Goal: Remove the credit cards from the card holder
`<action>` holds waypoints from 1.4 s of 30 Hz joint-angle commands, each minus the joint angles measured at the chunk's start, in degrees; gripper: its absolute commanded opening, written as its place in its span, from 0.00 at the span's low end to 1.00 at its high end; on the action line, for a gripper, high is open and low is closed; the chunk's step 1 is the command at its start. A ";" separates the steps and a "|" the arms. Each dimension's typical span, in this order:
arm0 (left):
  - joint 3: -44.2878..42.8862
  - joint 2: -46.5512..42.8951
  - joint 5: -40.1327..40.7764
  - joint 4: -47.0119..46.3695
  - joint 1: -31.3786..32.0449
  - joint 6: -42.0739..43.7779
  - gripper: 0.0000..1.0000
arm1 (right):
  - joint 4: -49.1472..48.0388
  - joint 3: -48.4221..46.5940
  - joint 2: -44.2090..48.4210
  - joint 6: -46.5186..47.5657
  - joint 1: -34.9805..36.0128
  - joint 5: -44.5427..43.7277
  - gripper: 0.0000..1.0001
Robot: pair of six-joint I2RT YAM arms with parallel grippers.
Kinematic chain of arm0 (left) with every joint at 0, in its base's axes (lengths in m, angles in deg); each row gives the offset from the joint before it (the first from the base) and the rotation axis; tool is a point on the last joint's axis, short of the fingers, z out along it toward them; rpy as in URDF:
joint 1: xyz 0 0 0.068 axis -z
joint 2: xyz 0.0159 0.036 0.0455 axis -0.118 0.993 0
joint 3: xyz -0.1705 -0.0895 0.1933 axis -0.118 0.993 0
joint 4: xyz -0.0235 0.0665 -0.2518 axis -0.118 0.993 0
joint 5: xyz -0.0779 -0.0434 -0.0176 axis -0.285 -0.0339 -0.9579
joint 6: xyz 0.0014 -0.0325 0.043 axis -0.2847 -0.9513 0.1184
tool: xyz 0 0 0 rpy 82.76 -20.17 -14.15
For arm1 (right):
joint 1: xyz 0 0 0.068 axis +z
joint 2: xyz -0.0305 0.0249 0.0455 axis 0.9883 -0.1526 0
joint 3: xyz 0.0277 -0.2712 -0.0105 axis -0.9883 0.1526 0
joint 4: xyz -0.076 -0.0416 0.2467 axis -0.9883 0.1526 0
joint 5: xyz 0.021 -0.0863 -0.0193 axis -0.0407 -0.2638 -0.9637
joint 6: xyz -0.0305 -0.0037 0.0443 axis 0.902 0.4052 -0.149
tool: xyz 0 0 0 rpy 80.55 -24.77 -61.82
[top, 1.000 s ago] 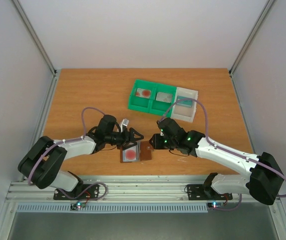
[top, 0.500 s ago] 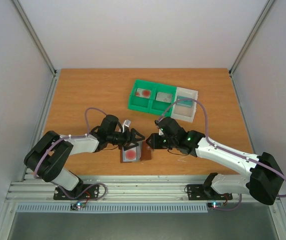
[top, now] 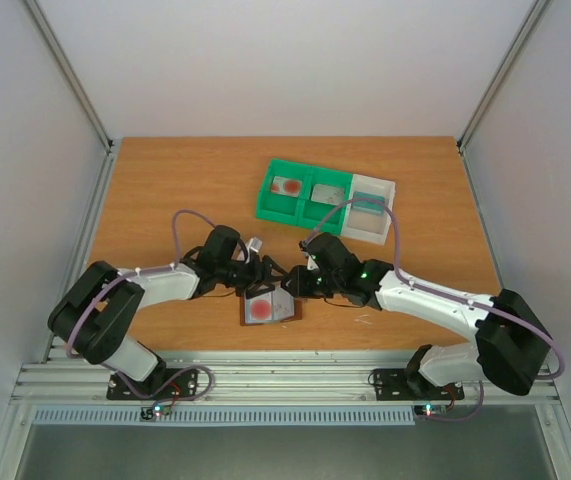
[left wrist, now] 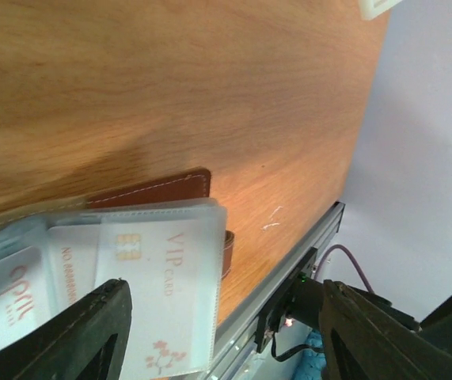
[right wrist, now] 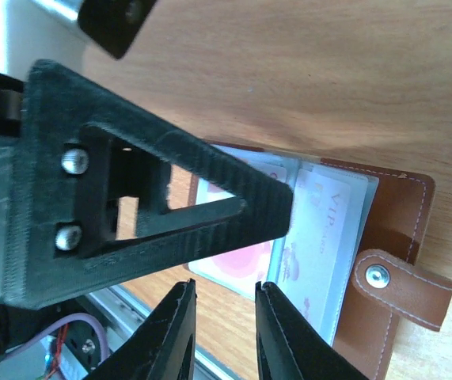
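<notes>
The brown card holder (top: 292,311) lies open near the table's front edge, with clear pale sleeves. A card with a red circle (top: 260,310) shows in one sleeve. In the right wrist view the holder (right wrist: 388,226) shows its snap tab (right wrist: 396,285), a VIP card (right wrist: 320,229) and the pink-circle card (right wrist: 237,261). The left wrist view shows the VIP card (left wrist: 158,293) in its sleeve. My left gripper (top: 267,275) is open wide just above the holder's far edge. My right gripper (top: 291,285) is open a little and empty, its tips (right wrist: 224,313) over the sleeves' far edge.
A green and white compartment tray (top: 305,211) stands behind the grippers and holds cards. The table's front rail (left wrist: 289,269) runs close beside the holder. My left finger (right wrist: 154,214) crosses the right wrist view just above the right fingertips.
My right gripper has moved left over the holder and close to the left gripper. The left gripper has edged right and down toward the sleeves.
</notes>
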 commanded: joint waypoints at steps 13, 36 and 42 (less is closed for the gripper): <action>2.13 -4.12 7.61 9.48 -0.01 5.72 0.60 | -6.15 2.98 -10.43 -2.39 -0.13 -1.65 0.15; 4.07 2.76 7.52 0.77 0.05 4.46 0.47 | -12.53 9.31 -16.02 -5.60 -0.74 -4.06 0.08; 3.30 2.16 9.48 4.48 0.05 5.76 0.47 | -8.15 7.24 -12.44 -4.23 -0.75 -5.02 0.09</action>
